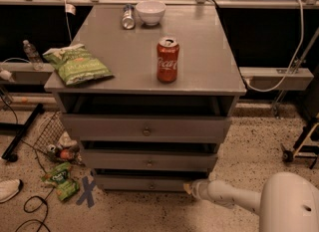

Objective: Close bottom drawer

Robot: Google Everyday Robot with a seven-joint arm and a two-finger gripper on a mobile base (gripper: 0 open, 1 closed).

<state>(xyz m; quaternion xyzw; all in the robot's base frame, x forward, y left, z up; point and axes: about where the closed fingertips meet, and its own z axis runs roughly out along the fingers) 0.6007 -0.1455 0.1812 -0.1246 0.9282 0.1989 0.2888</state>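
Sticking out slightly below the front edge of the bench point(204, 42), the bottom drawer point(144, 183) shows a plain grey front and small round knob (dark gap above), with the end effector point(191, 188) at its right end, grip unreadable.

desk point(124, 47): smooth, matt grey painted wood
bottom drawer point(139, 182): same matt grey front
can point(168, 59): glossy red metal
bag point(77, 65): shiny green film
claw point(189, 188): smooth pale plastic, at bottom drawer's right end
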